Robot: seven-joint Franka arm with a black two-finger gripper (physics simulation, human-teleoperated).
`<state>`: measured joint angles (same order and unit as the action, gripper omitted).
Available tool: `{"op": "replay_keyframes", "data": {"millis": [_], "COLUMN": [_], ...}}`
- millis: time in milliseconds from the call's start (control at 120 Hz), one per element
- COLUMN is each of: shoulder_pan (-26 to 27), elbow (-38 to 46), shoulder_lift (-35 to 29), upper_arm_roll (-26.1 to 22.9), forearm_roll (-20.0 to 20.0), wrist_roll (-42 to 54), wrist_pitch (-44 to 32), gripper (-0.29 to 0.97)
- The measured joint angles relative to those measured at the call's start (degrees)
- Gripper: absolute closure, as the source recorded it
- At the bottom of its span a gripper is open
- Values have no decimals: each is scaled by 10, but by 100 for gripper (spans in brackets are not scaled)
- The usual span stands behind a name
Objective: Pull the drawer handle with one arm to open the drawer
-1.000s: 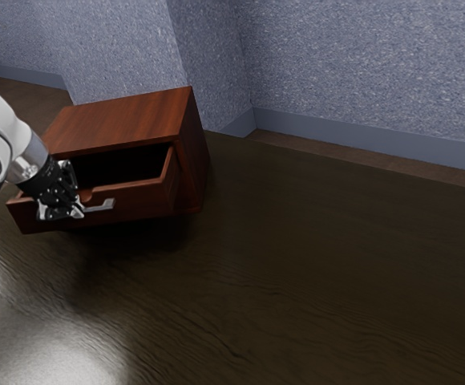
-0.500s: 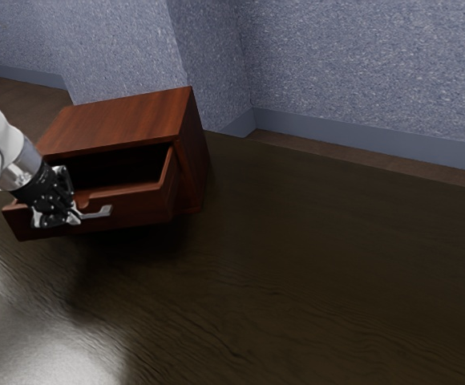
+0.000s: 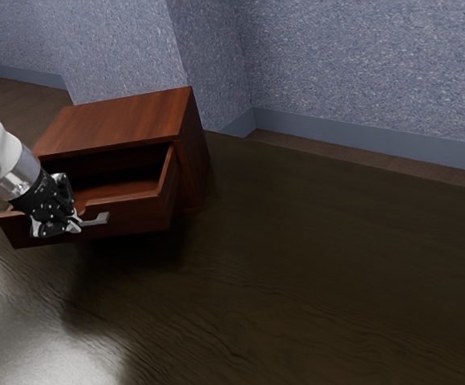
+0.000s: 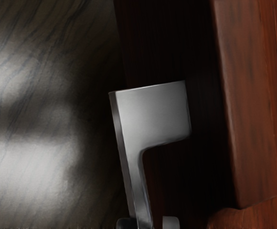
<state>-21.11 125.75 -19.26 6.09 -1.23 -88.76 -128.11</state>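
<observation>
A reddish-brown wooden cabinet stands on the dark floor at the exterior view's left. Its drawer is pulled well out, the dark cavity showing above it. A silver handle is mounted on the drawer front. My black gripper is shut on the handle's left part, the white arm reaching in from the left edge. In the wrist view the silver handle runs along the drawer front, just under my hand.
The cabinet sits near a corner of grey-blue walls with a baseboard. Dark wooden floor spreads wide to the exterior view's right and front, with a bright glare patch at the lower left.
My gripper has moved left and slightly down with the handle in it. The drawer has slid further out of the cabinet.
</observation>
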Motion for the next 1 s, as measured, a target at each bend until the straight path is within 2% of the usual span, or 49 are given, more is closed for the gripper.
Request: {"op": "replay_keyframes", "data": {"millis": [175,375,558,650,750,867,1000], "shoulder_pan": [0,0,0,0,-1,-1,-1], "elbow": [2,5,11,-11,-64,-156,-182], "shoulder_lift": [-2,-11,-52,-58,-31,21,34], "upper_arm_roll": [0,-1,-16,-16,-12,0,6], "forearm_roll": [0,0,0,0,1,1,1], "wrist_roll": [0,0,0,1,3,5,7], "wrist_pitch": [0,-2,2,28,78,156,212], "gripper": [78,65,59,39,25,14,8]}}
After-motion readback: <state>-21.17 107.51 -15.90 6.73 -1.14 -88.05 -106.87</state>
